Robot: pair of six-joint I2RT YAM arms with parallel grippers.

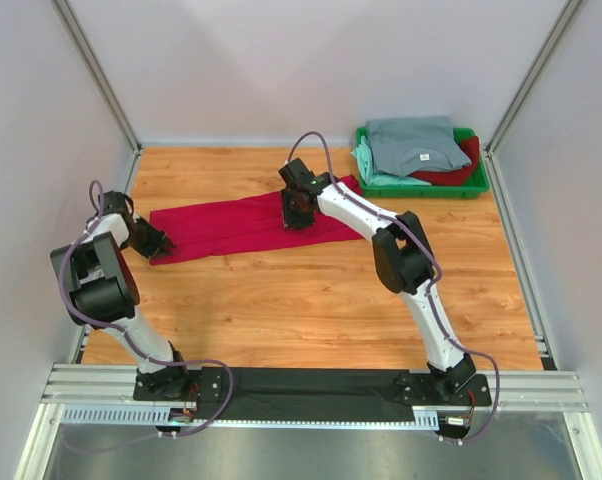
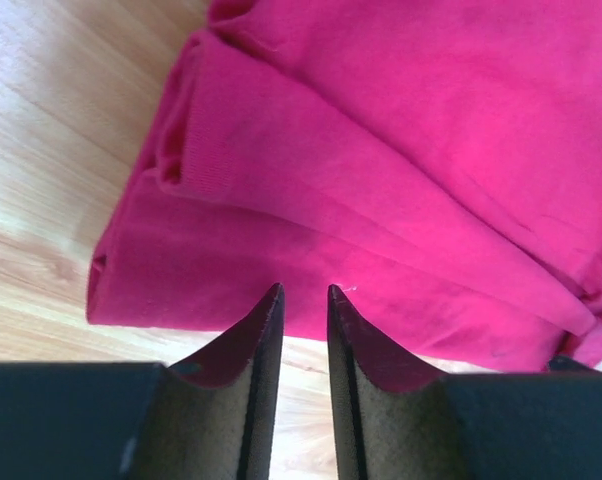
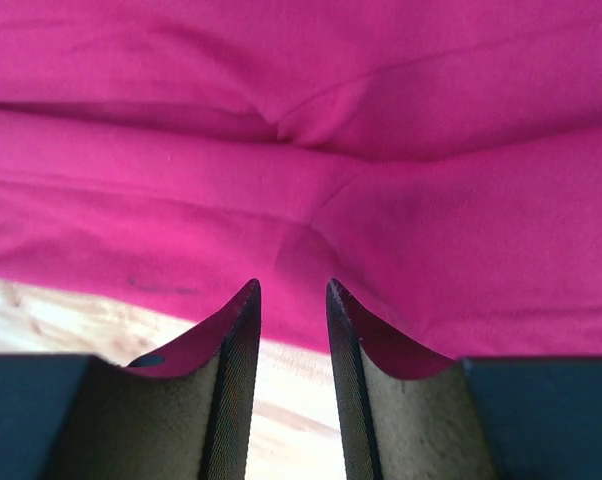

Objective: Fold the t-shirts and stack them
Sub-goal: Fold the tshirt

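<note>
The crimson t-shirt (image 1: 241, 225) lies as a long band across the wooden table (image 1: 311, 310). Its long axis runs left to right through the upper middle of the top view. The left gripper (image 1: 159, 243) sits at its left end and the right gripper (image 1: 299, 212) over the band, right of centre. In both wrist views the fingers stand a narrow slit apart with nothing seen between them, and the cloth's near edge lies straight ahead at the tips. It's soft matte knit with layered folds and shallow creases, so it should pinch easily. Upper right, a grey-blue tee (image 1: 411, 145) tops the pile in the green tray (image 1: 426, 192).
</note>
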